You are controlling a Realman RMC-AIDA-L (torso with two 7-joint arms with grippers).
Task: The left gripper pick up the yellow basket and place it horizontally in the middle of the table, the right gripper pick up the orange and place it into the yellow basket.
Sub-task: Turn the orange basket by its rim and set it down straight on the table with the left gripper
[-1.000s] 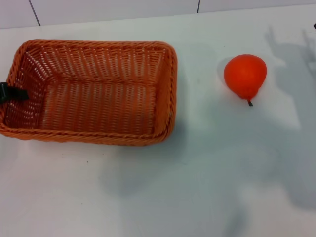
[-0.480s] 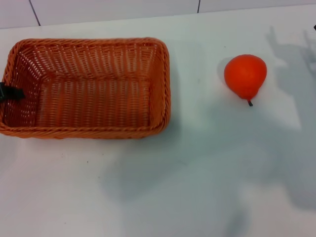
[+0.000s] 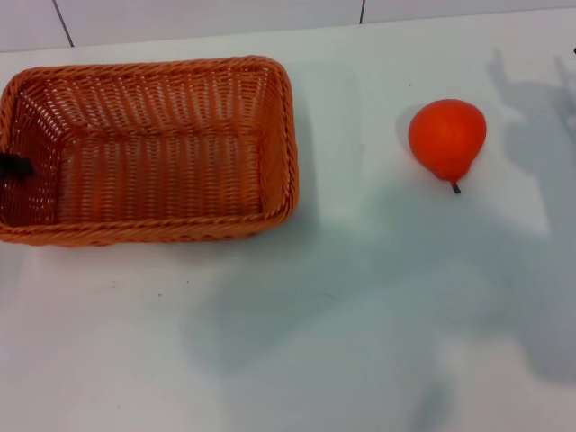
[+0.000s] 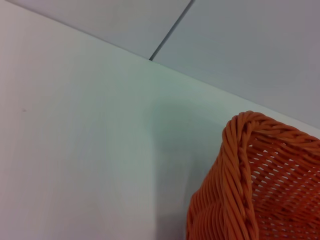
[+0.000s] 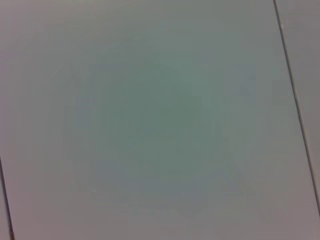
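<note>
Table filled nearly the whole head view, plain white, with soft grey shadows across its lower middle and right side. The yellow basket, really orange-brown wicker, took up the upper left of the frame, its long side running across, its left end cut by the frame edge. In the left wrist view one braided corner of it showed at the lower right. Inside it nothing lay. The orange sat in the upper right of the head view, well apart from the basket, its short stem pointing toward the bottom of the frame.

Smallest of all, the left gripper showed only as a dark tip at the far left edge, over the basket's short wall; it appeared clamped on that wall, though the far finger was hidden. The right gripper was out of sight, its wrist camera showing only blank pale surface.

Judging by this, the basket step was in hand. The next move called for bringing the basket toward the table's middle, setting it flat and letting go.
</note>
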